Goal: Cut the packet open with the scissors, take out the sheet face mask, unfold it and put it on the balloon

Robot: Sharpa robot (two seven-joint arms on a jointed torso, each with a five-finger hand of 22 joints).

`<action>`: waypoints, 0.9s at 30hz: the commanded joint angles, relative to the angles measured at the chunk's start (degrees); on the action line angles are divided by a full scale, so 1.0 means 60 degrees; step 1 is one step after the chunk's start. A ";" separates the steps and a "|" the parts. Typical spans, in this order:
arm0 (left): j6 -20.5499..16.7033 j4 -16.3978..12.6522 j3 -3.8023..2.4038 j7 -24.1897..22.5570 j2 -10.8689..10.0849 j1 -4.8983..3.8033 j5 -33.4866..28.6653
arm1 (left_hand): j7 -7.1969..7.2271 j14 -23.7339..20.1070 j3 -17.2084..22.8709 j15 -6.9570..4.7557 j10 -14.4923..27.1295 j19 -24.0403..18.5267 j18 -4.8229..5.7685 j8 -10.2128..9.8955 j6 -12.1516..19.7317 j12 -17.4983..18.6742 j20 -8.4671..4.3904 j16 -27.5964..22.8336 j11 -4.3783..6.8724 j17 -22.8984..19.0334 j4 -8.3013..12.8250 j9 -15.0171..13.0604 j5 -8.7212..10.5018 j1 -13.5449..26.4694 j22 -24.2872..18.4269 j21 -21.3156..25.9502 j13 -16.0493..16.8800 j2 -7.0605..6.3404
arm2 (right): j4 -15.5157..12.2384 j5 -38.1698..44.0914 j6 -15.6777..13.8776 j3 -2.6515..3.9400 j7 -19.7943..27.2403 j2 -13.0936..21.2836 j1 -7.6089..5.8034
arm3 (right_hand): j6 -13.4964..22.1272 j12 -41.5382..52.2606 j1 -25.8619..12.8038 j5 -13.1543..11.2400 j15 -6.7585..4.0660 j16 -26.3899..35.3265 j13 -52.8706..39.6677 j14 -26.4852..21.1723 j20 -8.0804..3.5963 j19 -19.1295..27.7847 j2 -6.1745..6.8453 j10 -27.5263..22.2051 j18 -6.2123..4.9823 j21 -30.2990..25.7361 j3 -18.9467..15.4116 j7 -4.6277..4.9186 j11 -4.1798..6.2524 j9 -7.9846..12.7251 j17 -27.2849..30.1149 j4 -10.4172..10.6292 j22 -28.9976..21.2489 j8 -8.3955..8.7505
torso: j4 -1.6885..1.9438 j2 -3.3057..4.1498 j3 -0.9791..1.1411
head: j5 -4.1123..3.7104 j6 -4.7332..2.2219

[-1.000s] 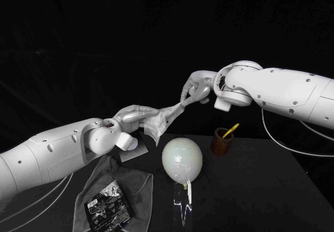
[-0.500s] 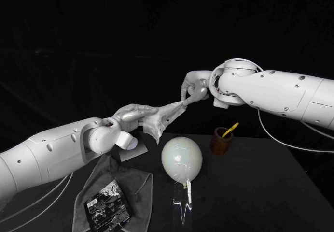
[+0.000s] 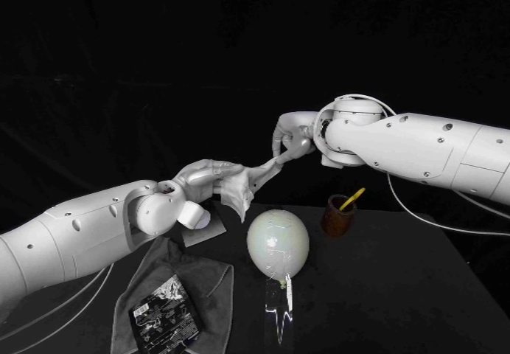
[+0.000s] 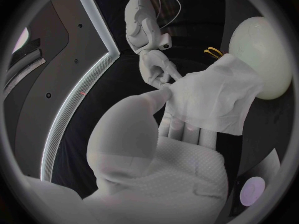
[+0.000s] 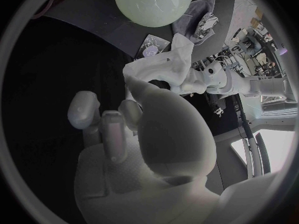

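Two grips on sheet mask (image 3: 247, 186) — left robot hand (image 3: 202, 177), right robot hand (image 3: 293, 139); packet (image 3: 165, 313) print unreadable.

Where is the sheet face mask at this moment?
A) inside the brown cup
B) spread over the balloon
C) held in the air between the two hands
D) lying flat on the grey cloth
C: the sheet mask hangs stretched between the left hand and the right hand, which both grip it, while the balloon on the table below is bare.
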State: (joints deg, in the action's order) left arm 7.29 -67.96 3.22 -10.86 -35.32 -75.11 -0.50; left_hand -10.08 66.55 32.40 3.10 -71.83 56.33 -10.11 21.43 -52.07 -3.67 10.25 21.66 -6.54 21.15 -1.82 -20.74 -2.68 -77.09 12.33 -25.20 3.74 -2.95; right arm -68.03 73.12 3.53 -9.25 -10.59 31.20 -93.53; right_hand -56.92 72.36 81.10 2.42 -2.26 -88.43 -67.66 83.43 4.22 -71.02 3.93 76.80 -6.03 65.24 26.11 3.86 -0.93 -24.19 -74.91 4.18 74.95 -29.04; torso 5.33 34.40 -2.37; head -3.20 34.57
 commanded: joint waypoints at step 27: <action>0.1333 -0.0224 0.0009 0.0678 -0.0162 -0.0013 -0.1158 | -0.0291 -0.0170 -0.1631 0.0300 0.0686 0.0770 -0.0088 -0.0527 0.0355 -0.0247 0.0171 -0.0623 -0.0250 0.0184 -0.2497 0.0342 -0.0015 0.1917 -0.1144 0.1367 0.0107 0.0080 | 0.0528 -0.0040 -0.0839 -0.0035 0.0248 0.0011 0.0366 | -0.0061 -0.0124 -0.0127 0.0063 -0.0033 -0.0051 0.0060 -0.0002 -0.0009 -0.0018 -0.0016 0.0097 0.0023 -0.0036 0.0113 0.0022 0.0140 -0.0032 -0.0525 0.0001 0.1195 -0.0024 | -0.0004 0.0001 -0.0002 | 0.0093 0.0046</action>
State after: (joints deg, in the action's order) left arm 13.32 -69.10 3.33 -7.28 -36.32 -75.10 -6.51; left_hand -11.86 65.52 22.91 4.54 -67.98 60.53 -9.69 18.54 -49.65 -4.89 11.18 18.12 -8.00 22.18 -16.84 -18.74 -2.89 -65.65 5.52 -17.37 4.32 -2.96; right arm -64.95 73.09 -0.73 -9.46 -9.90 31.23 -91.38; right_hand -56.87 71.66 80.41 2.65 -2.25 -88.54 -67.36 83.42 4.22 -71.01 4.16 76.97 -6.02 65.22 26.43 3.86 -0.71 -24.27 -74.90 4.20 74.93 -28.78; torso 5.30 34.39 -2.38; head -2.69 34.85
